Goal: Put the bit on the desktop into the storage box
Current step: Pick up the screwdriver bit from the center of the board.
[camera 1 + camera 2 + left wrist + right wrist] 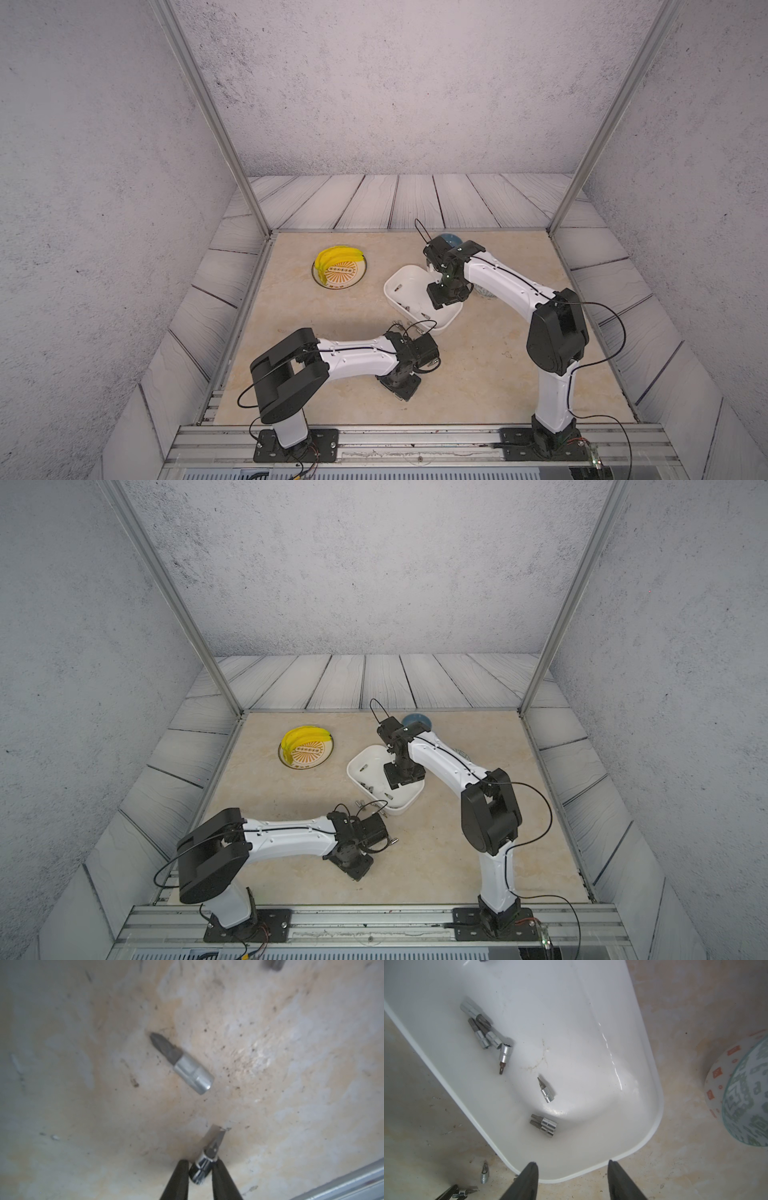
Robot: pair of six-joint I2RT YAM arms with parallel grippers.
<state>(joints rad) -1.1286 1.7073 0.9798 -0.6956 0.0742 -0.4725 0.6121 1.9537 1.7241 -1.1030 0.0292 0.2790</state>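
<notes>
Left wrist view: the left gripper [200, 1164] is seen clenched on the chrome base of a slotted bit [211, 1150], whose blade tip appears to touch the surface [83, 1084]. A Phillips bit [182, 1062] lies loose nearby. The grip should be confirmed firm before a straight lift is made, so that the blade is not dragged. Further back, two loose bits [400, 323] just beside the storage box [411, 276] should be passed over, not brushed. Release is best made low over the box's near left part, since the right gripper [572, 1167], spread and empty, is poised above its right side.
</notes>
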